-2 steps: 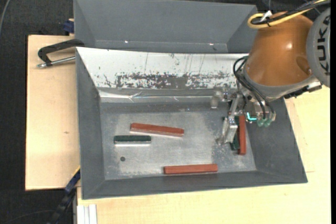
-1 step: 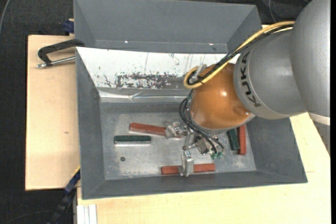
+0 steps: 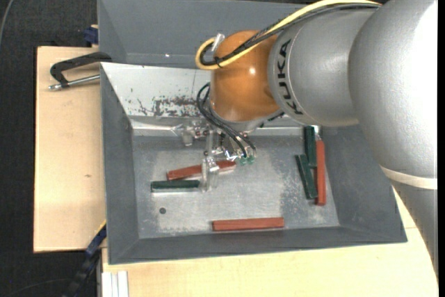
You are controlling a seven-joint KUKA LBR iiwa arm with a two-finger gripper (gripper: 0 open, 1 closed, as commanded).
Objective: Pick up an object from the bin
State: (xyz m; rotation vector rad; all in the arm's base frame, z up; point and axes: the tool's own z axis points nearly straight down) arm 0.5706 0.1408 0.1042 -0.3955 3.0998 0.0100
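Left of centre on the bin (image 3: 115, 149) floor, the jaws are down low at the right end of a short red-brown bar (image 3: 183, 172). That bar lies roughly left-right, a bit tilted, and its right end runs in under the jaws' metalwork. Can't tell from where I stand how far open the jaws are, or whether they've got hold of anything.

Closest neighbour is a dark green bar (image 3: 174, 185), just beside the red-brown one on the near side and approx. parallel to it. Its right end comes up close to the jaws; can't say if the two bars touch.

Other bits are well apart:
- a long red-brown bar (image 3: 248, 224) lying left-right by the near wall;
- two green bars (image 3: 308, 163) and a red bar (image 3: 320, 174) close together at the right, running near-far;
- a small dark speck (image 3: 162, 211) on the floor, near-left.

Above it all the orange cover (image 3: 240, 80) on the wrist and the big grey arm (image 3: 334, 66), w/ a yellow cable (image 3: 292, 21) looped over, hide the far-right part of the floor.
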